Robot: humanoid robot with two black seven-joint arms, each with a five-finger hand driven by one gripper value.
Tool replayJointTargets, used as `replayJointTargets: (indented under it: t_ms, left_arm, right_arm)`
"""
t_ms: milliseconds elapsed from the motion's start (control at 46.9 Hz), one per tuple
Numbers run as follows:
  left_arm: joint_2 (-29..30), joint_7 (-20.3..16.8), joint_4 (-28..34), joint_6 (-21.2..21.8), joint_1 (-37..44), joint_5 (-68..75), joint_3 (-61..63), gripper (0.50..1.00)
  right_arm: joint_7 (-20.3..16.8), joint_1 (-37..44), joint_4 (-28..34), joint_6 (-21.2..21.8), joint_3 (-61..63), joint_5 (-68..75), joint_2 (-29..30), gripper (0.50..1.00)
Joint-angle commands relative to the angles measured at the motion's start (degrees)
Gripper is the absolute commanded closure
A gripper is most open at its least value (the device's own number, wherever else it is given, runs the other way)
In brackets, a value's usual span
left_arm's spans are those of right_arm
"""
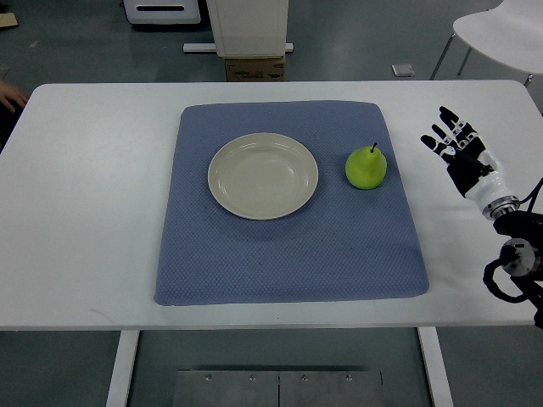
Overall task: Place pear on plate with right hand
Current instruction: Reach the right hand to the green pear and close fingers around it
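A green pear (366, 168) with a short dark stem stands upright right of centre in the frame, on a blue-grey cloth mat (288, 254) that covers the middle of a white table (85, 212). Just left of the fruit, near but not touching it, lies a round cream plate (263, 175), shallow and bare, at the centre of the upper half of the mat. The robot's right hand (458, 148), black and white with jointed fingers (447, 119), hovers over the bare tabletop at the right edge of the frame, beyond the mat's right border and well apart from the pear; its fingers are spread and point toward the top of the frame, holding nothing. The wrist and dark cabling of the arm trail down toward the lower right corner. At the far left edge, in the upper part of the frame, a person's hand (10, 95) shows at the table's rim. Beyond the table, at the top of the frame, stand a white pedestal base (248, 30) with a cardboard box (254, 69) at its foot, and a white chair (501, 34) in the upper right corner, on a grey floor.
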Motion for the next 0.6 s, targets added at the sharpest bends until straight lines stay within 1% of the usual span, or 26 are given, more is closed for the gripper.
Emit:
replayJointTargets:
  t_ms: [0, 85, 192, 277, 448, 512, 576]
  left_arm:
    - [0.00, 0.00, 0.00, 0.00, 0.01, 0.01, 0.00, 0.500]
    - [0.00, 0.00, 0.00, 0.00, 0.01, 0.01, 0.00, 0.500]
    - [0.00, 0.00, 0.00, 0.00, 0.01, 0.01, 0.00, 0.500]
    - [0.00, 0.00, 0.00, 0.00, 0.01, 0.01, 0.00, 0.500]
    - [0.00, 0.00, 0.00, 0.00, 0.01, 0.01, 0.00, 0.500]
    - [0.00, 0.00, 0.00, 0.00, 0.01, 0.01, 0.00, 0.500]
    - [0.00, 0.00, 0.00, 0.00, 0.01, 0.01, 0.00, 0.500]
  right_arm:
    - [0.39, 0.70, 0.13, 0.00, -3.39, -0.06, -0.23, 0.500]
    - [1.70, 1.93, 0.57, -0.17, -6.64, -0.32, -0.32, 0.500]
    - [4.52, 3.77, 0.57, -0.52, -10.33, -3.74, -0.75, 0.500]
    - [4.63, 4.74, 0.57, -0.52, -11.65, -5.94, -1.81, 0.500]
    - [4.63, 5.89, 0.66, -0.61, -12.80, -9.54, -2.07, 0.500]
    - [4.63, 5.89, 0.66, -1.49, -12.80, -11.74, -2.07, 0.500]
    - [4.63, 5.89, 0.66, -3.33, -13.24, -14.55, -1.99, 0.500]
